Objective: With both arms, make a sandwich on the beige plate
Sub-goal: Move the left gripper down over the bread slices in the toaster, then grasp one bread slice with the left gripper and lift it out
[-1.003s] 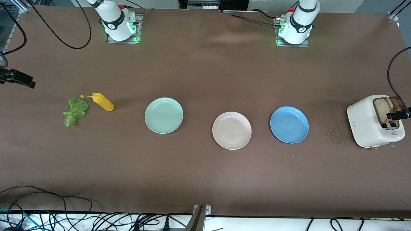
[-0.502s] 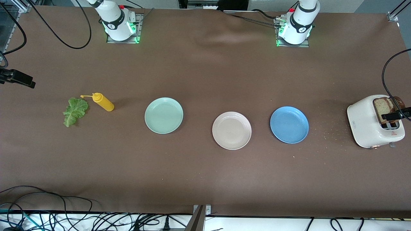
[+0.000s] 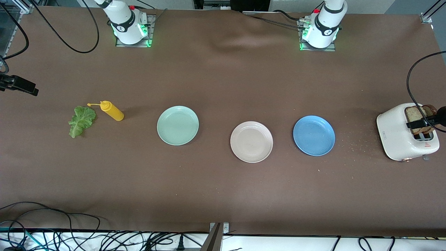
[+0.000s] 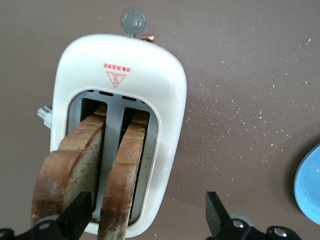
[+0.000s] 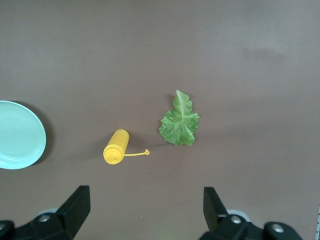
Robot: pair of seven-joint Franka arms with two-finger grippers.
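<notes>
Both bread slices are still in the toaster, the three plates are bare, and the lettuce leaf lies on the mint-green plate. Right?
Not quite. The lettuce leaf lies on the bare table beside the yellow squeeze bottle, apart from the mint-green plate, as the front view shows. The bread slices do stand in the toaster, and the plates are bare.

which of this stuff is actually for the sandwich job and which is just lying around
For the job:
- two brown bread slices standing in the white toaster
- ruffled green lettuce leaf
- round pale beige plate
- open left gripper over the toaster
- open right gripper

Lying about:
- mint-green plate
- blue plate
- yellow squeeze bottle
</notes>
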